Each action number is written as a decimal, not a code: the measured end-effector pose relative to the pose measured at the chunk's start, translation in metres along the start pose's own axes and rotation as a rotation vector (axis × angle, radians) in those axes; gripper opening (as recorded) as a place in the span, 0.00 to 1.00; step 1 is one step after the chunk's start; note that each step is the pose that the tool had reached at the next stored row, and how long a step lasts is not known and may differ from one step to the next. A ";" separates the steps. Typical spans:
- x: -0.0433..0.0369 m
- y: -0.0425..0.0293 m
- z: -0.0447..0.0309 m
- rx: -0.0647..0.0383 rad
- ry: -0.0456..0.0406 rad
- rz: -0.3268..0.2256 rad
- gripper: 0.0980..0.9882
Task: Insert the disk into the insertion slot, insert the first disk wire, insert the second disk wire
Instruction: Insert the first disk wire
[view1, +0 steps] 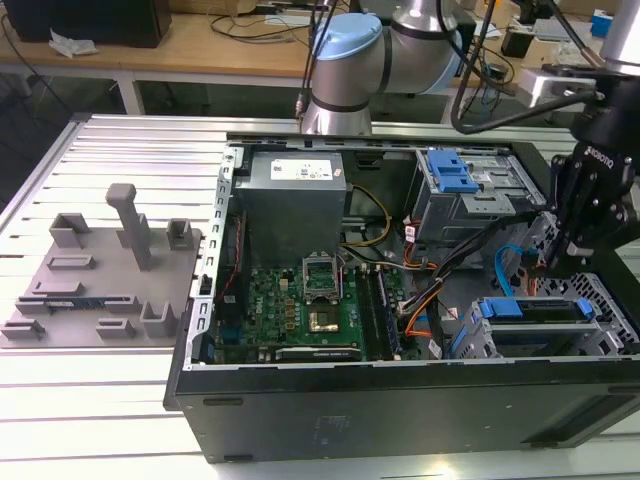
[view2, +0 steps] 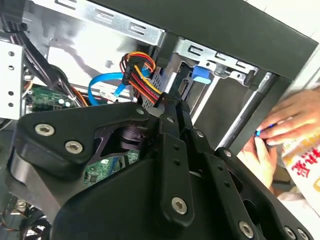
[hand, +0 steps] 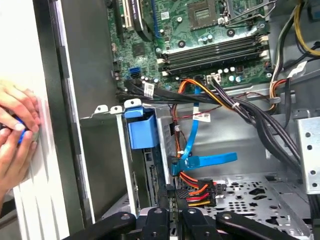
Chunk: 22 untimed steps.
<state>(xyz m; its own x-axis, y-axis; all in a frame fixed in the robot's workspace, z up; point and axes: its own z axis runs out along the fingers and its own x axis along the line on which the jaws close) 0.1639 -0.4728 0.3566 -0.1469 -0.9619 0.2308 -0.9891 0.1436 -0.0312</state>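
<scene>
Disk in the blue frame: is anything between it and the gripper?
Only wires. The disk already sits in the insertion slot. In the first wrist view, a plug with red, orange and yellow wires and a blue cable lie right at the gripper, beside the disk's end.

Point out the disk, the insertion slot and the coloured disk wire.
the disk (view1: 503, 308): exterior view, blue carrier front.
the insertion slot (view1: 608, 305): exterior view, perforated wall.
the disk wire (hand: 197, 192): first wrist view, coloured strands.

Slatted table (view1: 90, 400) under computer case (view1: 400, 410) and grey fixture plate (view1: 100, 288)
</scene>
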 end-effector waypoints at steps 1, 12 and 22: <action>0.0021 -0.0003 0.0005 -0.003 -0.0188 0.000 0.07; 0.0174 -0.0025 0.0038 -0.019 -0.1569 -0.019 0.07; 0.0206 -0.0030 0.0046 -0.018 -0.1677 -0.052 0.07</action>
<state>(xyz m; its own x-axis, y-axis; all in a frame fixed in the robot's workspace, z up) 0.1638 -0.4940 0.3570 -0.0959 -0.9932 0.0661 -0.9954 0.0958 -0.0054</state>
